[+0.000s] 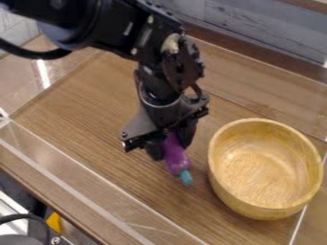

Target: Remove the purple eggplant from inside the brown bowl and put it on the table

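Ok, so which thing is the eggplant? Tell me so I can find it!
Find the big round tan bowl on the brown wooden table. Just beside it, the black robot tool points downward. The eggplant is the small, shiny purple thing at its tip, the only purple one, with a teal end poking down.
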Controlling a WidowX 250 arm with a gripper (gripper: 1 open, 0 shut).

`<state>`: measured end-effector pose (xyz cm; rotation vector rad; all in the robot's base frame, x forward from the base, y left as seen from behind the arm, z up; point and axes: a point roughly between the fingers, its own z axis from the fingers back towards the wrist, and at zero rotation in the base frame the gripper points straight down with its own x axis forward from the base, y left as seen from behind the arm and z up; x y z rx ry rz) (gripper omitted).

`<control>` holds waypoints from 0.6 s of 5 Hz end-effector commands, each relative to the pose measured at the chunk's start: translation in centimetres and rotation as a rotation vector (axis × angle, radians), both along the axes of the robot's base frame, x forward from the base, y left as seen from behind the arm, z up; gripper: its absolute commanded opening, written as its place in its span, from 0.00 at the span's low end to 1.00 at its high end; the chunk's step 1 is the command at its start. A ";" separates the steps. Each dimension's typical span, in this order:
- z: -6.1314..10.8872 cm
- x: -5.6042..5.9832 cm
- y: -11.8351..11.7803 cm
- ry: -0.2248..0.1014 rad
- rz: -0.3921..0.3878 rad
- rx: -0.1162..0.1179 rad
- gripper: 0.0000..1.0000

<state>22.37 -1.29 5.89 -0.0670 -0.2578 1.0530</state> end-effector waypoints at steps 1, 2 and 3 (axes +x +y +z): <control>-0.4 0.7 -0.7 -0.015 -0.026 0.012 0.00; 0.1 0.5 -1.5 -0.004 -0.011 0.019 0.00; 0.6 0.4 -2.2 0.009 0.004 0.025 0.00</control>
